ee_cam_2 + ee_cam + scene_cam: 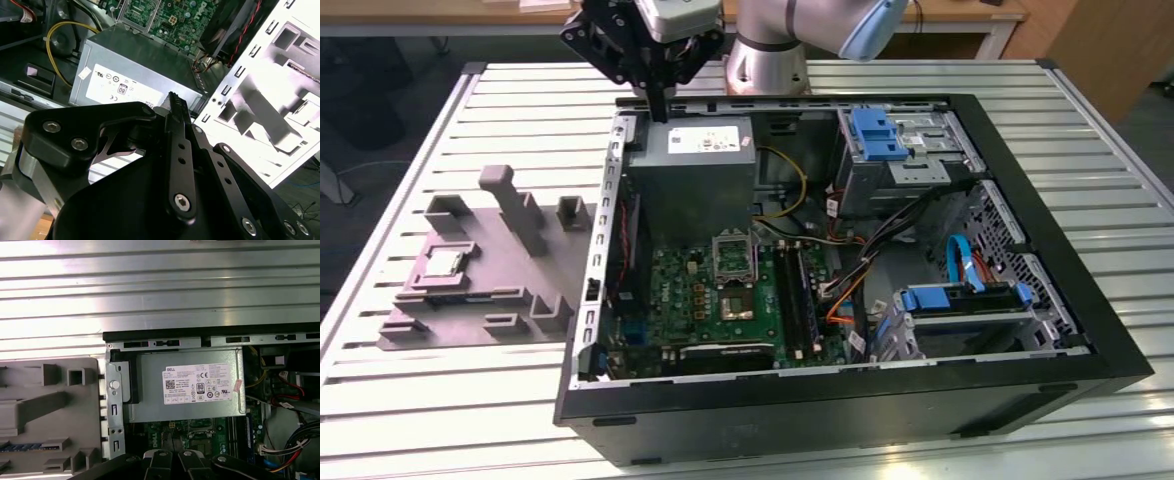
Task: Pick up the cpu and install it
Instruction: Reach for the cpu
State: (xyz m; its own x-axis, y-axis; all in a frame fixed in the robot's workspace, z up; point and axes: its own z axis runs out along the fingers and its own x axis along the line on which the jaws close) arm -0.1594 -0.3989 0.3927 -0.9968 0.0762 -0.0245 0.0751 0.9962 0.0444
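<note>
Exterior view: I am carrying my black two-finger gripper [662, 112] above the far corner of the open black computer case [854, 405], on its side toward the exterior view's left. The fingers are pointing down and are closed together on nothing. Just below it is lying the large grey metal power supply box with a white label [694, 160]. The cpu [447, 262], a small flat square chip with a silvery-grey top, is sitting in a shallow recess of the grey moulded fixture tray [507, 295]. That tray is resting on the slatted aluminium table [440, 400] just beside the case. From my gripper the chip is lying outside the case wall, toward the exterior view's left and nearer the camera, well apart from the fingertips. Being square, it is offering no long axis, and its edges are running roughly in line with the tray's. The rectangular metal-framed socket [732, 255] is sitting on the green motherboard [707, 305] inside the case, nearer the camera than the gripper. Second wrist view: the black finger links are meeting at their tips [176, 102] over the labelled box [135, 75], with no gap and nothing gripped. The tray [280, 100] is glaring pale beyond the perforated case wall. First wrist view: I am looking down on the box's label [197, 385], with the tray's raised blocks [50, 410] lying alongside the case edge.
</note>
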